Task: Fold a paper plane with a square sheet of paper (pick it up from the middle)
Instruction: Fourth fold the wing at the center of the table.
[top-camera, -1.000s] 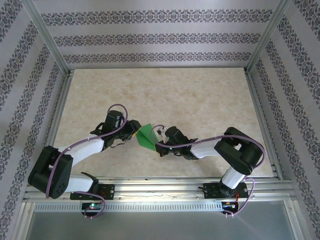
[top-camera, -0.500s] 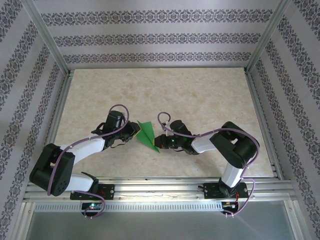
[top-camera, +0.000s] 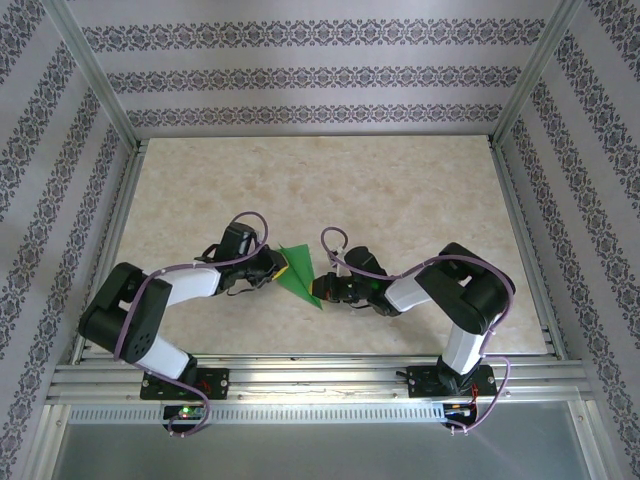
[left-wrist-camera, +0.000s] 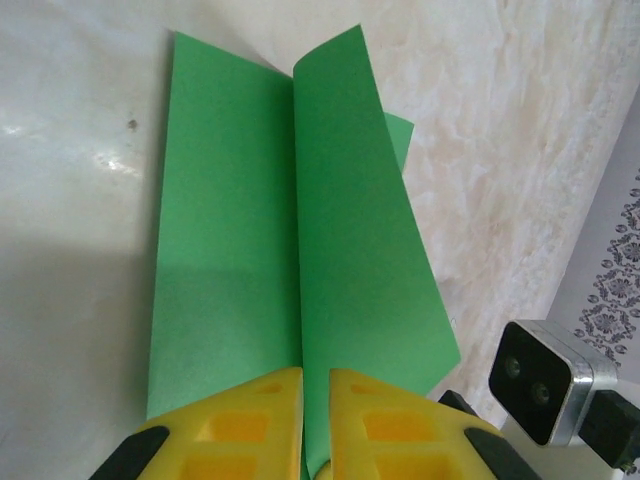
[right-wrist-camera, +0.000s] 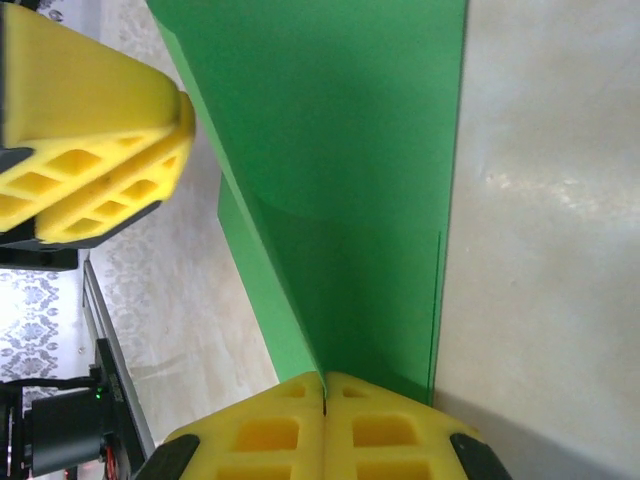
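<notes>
Gripped at one end on pale marbled table (top-camera: 400, 190): thin bright green folded paper sheet (top-camera: 297, 275)
About to be clamped by left gripper (left-wrist-camera: 316, 372) on upright centre flap, pinched by right gripper (right-wrist-camera: 323, 378) opposite, crease running between them

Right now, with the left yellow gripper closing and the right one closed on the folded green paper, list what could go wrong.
1. The yellow-fingered left gripper is still closing and only the right gripper pinches the thin bright green folded paper sheet; if the arms pull apart, it could tear or slip free.
2. In the left wrist view one flap looks lifted off the marbled beige table, so the crease may set crooked.
3. The grippers sit close together; a misjudged move could knock them.
</notes>
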